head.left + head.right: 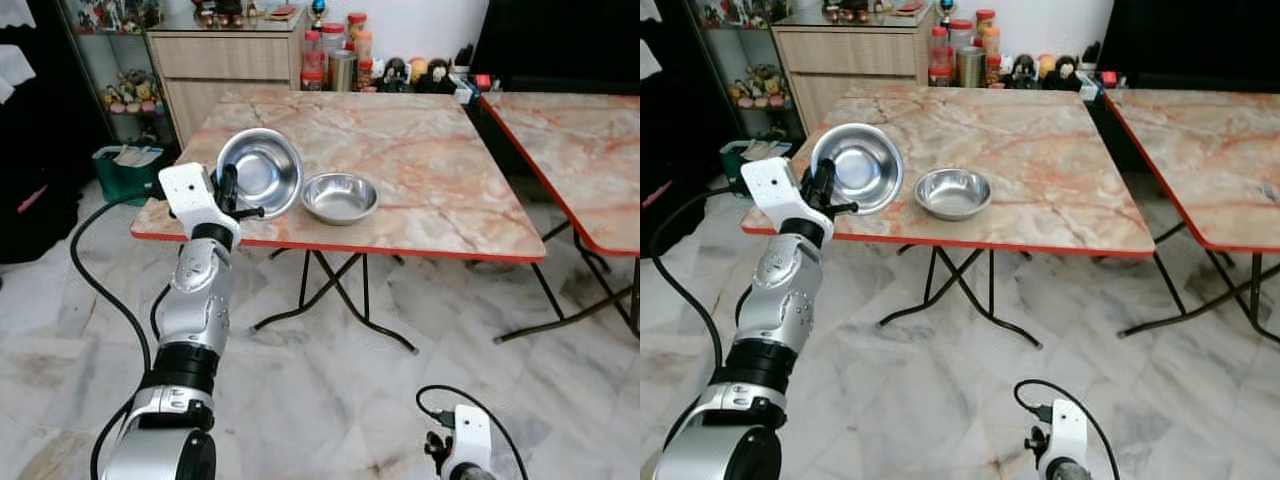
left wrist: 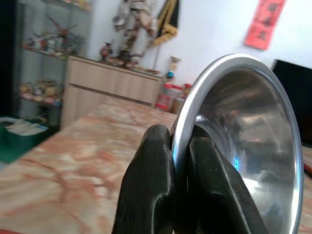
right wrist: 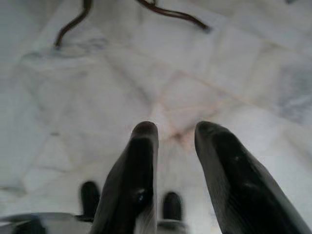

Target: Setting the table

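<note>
the right hand (image 3: 173, 141) is hanging low over the pale marble floor (image 1: 330, 400), its two black fingers (image 3: 134, 175) spread apart with nothing between them, well short of the surface.

the left arm is reaching up and forward, and the left hand (image 1: 233, 196) is sitting at the near left edge of the marbled surface (image 1: 430, 170). its fingers (image 2: 151, 185) are pressed together on the rim of a steel bowl (image 1: 260, 172), one finger on the outer wall and one just inside. that held bowl is being carried tilted almost on edge, its open side facing the robot, raised above the front left part of the surface rather than resting flat on it.

just beside it, toward the robot's right, a second steel bowl (image 1: 340, 197) is standing upright on the surface near the red front edge; the two bowls are looking close together, though whether they are touching cannot be told.

farther back, jars and bottles (image 1: 335, 55) are crowding the far side beyond the surface, next to a wooden cabinet (image 1: 225, 65). a green basket (image 1: 128, 170) is sitting on the floor at the left, beside a glass shelf of figurines. another marbled table (image 1: 575, 150) is standing to the right, set apart by a narrow gap.
</note>
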Controlling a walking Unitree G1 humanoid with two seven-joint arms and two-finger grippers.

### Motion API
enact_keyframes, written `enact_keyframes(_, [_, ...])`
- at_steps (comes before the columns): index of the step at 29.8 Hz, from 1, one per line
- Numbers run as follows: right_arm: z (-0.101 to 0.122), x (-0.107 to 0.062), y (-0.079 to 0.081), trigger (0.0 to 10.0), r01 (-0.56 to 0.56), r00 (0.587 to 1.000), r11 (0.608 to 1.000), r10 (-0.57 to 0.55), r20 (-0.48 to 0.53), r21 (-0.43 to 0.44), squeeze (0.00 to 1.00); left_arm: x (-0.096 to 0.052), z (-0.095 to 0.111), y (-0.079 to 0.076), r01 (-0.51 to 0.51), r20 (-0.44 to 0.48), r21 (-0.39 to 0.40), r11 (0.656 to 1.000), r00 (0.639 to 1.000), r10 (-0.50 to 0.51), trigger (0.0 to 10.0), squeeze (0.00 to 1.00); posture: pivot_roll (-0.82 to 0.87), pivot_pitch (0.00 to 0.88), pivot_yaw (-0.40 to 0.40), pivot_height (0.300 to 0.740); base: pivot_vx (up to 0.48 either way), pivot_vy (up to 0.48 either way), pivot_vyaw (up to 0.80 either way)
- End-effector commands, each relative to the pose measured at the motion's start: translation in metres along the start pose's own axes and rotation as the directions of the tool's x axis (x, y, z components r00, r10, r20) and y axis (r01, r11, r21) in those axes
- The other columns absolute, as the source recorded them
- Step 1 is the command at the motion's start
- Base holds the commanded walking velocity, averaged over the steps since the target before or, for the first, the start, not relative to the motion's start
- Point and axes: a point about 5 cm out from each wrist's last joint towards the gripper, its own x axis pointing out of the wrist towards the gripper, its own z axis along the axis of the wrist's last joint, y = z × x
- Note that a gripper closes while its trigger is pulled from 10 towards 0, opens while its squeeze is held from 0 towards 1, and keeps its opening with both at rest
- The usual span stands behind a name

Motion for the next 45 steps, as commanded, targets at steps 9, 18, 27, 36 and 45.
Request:
enact_keyframes(9, [0.001, 0.0, 0.0, 10.0, 0.01, 1.0, 1.0, -0.01, 0.0, 0.002, 0.0, 0.002, 0.003, -0.006, 0.028, 0.003, -0.018, 0.999, 1.0, -0.028, 10.0, 0.0, -0.01, 0.0, -0.028, 0.736, 0.39, 0.0, -0.43])
enact_keyframes(18, [0.002, 0.0, -0.001, 10.0, 0.014, 1.0, 1.0, -0.014, 0.002, -0.003, 0.0, 0.001, 0.001, -0.008, 0.05, -0.009, -0.022, 0.999, 0.999, -0.05, 10.0, 0.0, 0.0, 0.0, -0.029, 0.736, 0.393, 0.0, 0.0])
enact_keyframes(27, [0.001, 0.0, 0.0, 10.0, 0.013, 1.0, 1.0, -0.013, -0.002, -0.005, 0.0, 0.0, -0.002, -0.012, 0.075, -0.023, -0.025, 0.997, 0.997, -0.076, 10.0, 0.0, -0.01, 0.0, -0.028, 0.736, 0.391, 0.0, 0.0])
enact_keyframes(36, [0.001, 0.0, 0.0, 10.0, 0.011, 1.0, 1.0, -0.011, -0.004, -0.007, 0.0, -0.001, -0.004, -0.014, 0.104, -0.042, -0.026, 0.994, 0.994, -0.105, 10.0, 0.0, -0.01, 0.0, -0.029, 0.736, 0.392, 0.0, 0.0])
enact_keyframes(45, [0.001, 0.001, 0.001, 10.0, 0.006, 1.0, 1.0, -0.006, -0.003, -0.005, 0.0, -0.004, -0.014, -0.021, 0.157, -0.101, -0.019, 0.987, 0.982, -0.158, 10.0, 0.0, 0.0, 0.0, -0.027, 0.736, 0.113, 0.0, 0.0])
